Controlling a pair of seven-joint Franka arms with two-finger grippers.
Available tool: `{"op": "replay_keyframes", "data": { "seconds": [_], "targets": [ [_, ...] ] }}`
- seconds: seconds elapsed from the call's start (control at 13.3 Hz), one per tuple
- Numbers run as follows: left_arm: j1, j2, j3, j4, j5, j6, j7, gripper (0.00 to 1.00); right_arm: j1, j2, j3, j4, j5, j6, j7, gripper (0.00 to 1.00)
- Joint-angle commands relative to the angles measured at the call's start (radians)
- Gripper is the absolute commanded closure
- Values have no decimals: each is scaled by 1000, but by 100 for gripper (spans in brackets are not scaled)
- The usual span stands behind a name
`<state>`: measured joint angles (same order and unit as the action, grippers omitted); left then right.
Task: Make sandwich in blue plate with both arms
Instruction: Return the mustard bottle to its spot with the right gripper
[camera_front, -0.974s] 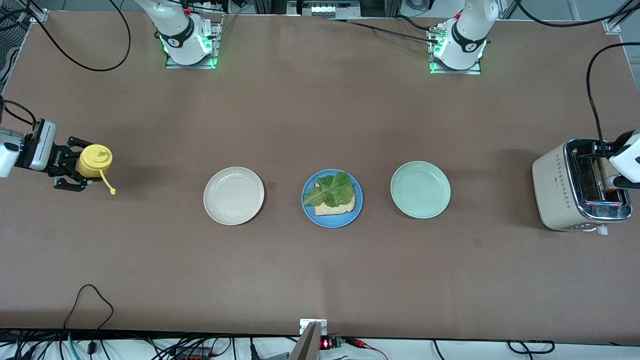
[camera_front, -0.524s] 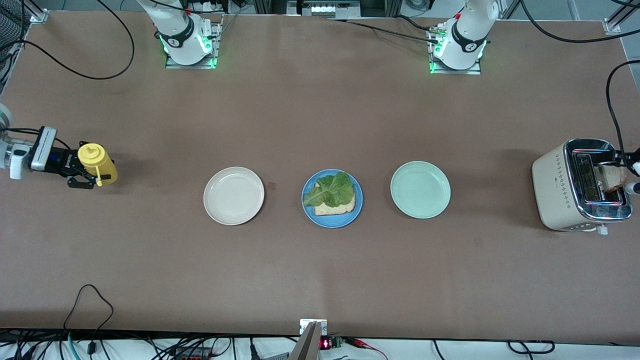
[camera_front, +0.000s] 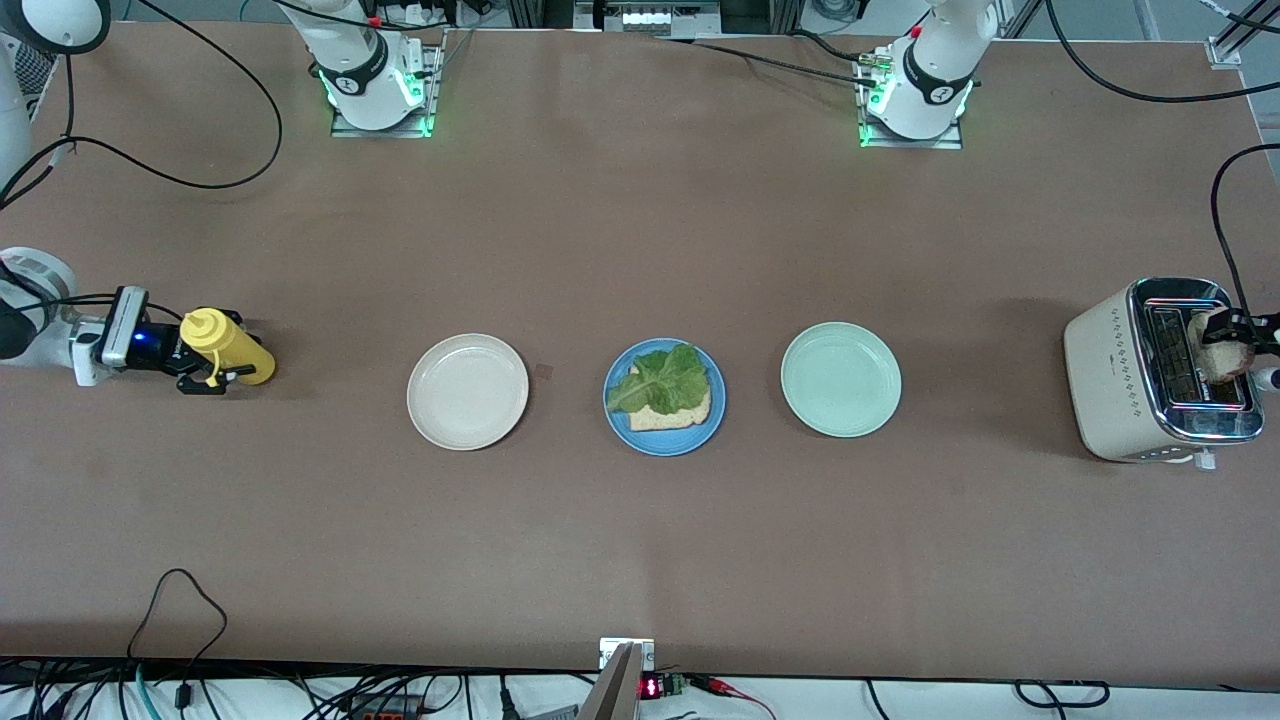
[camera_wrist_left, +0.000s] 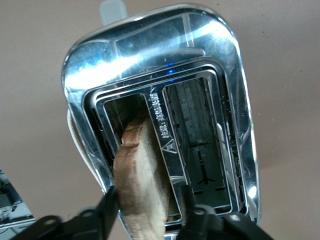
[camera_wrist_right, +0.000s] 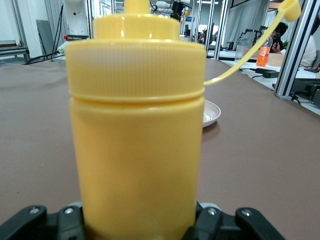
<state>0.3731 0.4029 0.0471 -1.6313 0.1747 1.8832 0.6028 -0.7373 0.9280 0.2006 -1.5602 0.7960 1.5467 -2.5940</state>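
The blue plate (camera_front: 620, 425) lies mid-table with a bread slice (camera_front: 685, 415) on it and a lettuce leaf (camera_front: 665, 378) on top. My left gripper (camera_front: 1240, 342) is over the toaster (camera_front: 1120, 375) at the left arm's end of the table, closing on a second toasted bread slice (camera_front: 1218, 345). In the left wrist view the slice (camera_wrist_left: 142, 175) stands partly out of a toaster (camera_wrist_left: 165, 80) slot between my left gripper's (camera_wrist_left: 147, 207) fingers. My right gripper (camera_front: 205, 368) at the right arm's end is shut on a yellow squeeze bottle (camera_front: 228, 345), upright in the right wrist view (camera_wrist_right: 137, 140).
A beige plate (camera_front: 467, 391) lies beside the blue plate toward the right arm's end and shows in the right wrist view (camera_wrist_right: 211, 112). A pale mint-green plate (camera_front: 840, 379) lies toward the left arm's end. The bottle's cap (camera_wrist_right: 291, 9) hangs open on its strap.
My right gripper has come down low with the yellow bottle and moved toward the plates. The left gripper has come down over the toaster and is closing on the bread slice in the slot.
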Motion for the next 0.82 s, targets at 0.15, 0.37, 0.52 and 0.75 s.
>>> {"op": "replay_keyframes", "data": {
  "seconds": [0.15, 0.37, 0.52, 0.75],
  "targets": [
    [50, 24, -18, 18, -46, -13, 37, 99, -54, 40, 33, 40, 14, -39, 23, 0],
    [41, 16, -22, 25, -46, -19, 38, 99, -65, 40, 33, 184, -20, -45, 25, 0],
    [35, -15, -53, 40, -46, -47, 34, 99, -79, 38, 33, 290, -73, -66, 52, 0],
    [26, -41, -156, 149, -41, -233, -12, 99, -106, 35, 26, 304, -86, -89, 68, 0]
  ]
}}
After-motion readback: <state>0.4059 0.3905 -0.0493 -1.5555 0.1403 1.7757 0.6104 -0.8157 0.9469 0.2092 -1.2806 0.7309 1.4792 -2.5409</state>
